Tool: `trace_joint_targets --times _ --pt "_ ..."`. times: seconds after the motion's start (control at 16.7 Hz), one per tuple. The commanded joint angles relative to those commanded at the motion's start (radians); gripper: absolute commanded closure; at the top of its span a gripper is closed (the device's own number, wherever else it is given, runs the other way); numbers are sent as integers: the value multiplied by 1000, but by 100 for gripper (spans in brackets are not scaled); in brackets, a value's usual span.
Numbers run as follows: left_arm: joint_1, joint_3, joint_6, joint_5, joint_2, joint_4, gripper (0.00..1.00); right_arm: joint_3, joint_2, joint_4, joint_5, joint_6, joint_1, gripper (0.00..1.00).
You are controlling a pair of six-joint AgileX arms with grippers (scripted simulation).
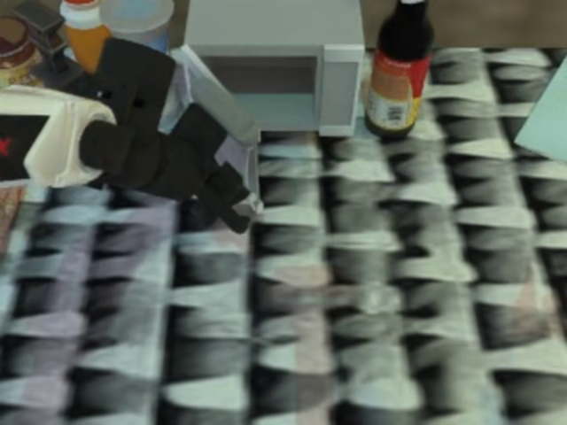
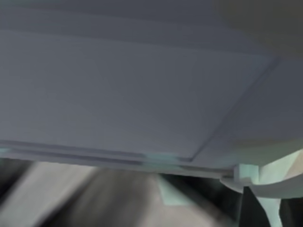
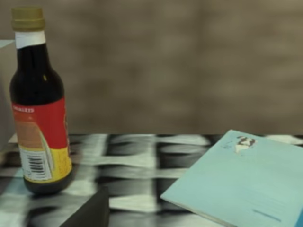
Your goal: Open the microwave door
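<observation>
Left claw (image 1: 232, 208) at swung-out microwave door (image 1: 232, 119) edge, its opening unclear; microwave (image 1: 279, 62) cavity exposed

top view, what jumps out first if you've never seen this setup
The microwave at the table's far edge stands with its door swung out to the left, the pale interior showing. The left gripper is at the door's outer edge, its black arm lying across the door. A dark sauce bottle stands just right of the microwave, and a pale blue book lies at the right edge.
</observation>
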State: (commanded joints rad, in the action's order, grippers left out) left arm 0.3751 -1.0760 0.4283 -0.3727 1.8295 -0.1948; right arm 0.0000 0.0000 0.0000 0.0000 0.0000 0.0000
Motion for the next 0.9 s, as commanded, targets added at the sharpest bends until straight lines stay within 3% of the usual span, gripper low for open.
trace_joint_targets --times 0.9 --pt "-29 -1 71 -46 -3 -32 100 0 0 0 0 0 0 0"
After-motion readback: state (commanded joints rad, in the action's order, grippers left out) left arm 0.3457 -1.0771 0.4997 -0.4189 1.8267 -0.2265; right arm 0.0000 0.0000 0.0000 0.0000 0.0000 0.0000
